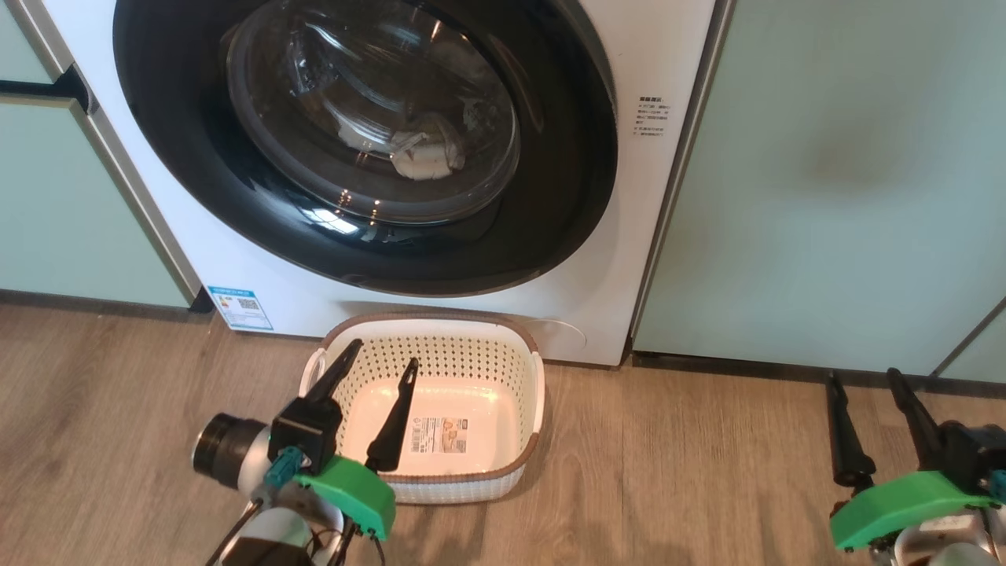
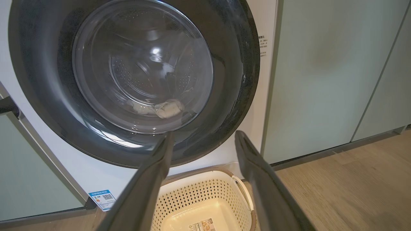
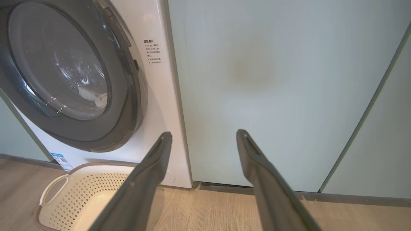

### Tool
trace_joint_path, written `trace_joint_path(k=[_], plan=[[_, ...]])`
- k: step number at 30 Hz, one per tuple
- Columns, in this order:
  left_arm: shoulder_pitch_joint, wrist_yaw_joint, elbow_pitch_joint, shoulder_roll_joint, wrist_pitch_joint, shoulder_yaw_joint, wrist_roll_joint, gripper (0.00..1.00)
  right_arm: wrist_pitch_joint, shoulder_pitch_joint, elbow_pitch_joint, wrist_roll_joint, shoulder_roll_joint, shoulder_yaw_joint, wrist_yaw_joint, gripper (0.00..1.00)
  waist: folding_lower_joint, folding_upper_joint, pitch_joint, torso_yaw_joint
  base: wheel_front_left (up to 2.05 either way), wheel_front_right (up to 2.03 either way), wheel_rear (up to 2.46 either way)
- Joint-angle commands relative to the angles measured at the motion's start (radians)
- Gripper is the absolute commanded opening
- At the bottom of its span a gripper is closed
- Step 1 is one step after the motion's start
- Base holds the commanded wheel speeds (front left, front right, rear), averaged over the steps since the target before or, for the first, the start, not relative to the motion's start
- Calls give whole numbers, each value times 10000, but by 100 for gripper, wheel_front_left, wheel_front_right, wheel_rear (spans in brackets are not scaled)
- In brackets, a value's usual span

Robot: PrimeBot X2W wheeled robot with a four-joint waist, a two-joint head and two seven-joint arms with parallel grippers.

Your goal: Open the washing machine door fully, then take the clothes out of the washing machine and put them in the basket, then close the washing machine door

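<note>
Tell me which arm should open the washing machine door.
Right, probably: the right claw is open and nearer the right edge of the washing machine door, where a gap seems to show; the left claw hangs over the basket.

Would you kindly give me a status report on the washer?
Left gripper open near the basket; right gripper open, empty. Washing machine door not swung open, clothes behind its glass. Basket sits just below the door.
</note>
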Motion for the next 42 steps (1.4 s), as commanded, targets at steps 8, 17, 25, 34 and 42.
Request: trace_joint_path(k=[8,17,25,34,42], plan=[[-526,-10,-266,40,-91,587,-19,100,-107,-408,-175,540,-134,133,-30,100,0,0,16,11,0,0,0],[-535,-73,-207,-21,-91,660,15,100,-107,-417,-141,557,-134,145,-30,100,0,0,56,-10,0,0,0],[-549,-111,-136,-68,-91,711,50,100,-107,-412,-129,695,-134,184,-30,0,0,0,52,-6,0,0,0],[-556,-171,-87,-135,-91,753,58,100,-107,-402,-45,839,-134,289,-30,0,0,0,57,4,0,0,0],[-584,-218,-158,-175,-91,753,107,100,-107,-572,218,1202,-133,327,-30,0,0,0,141,26,0,0,0]])
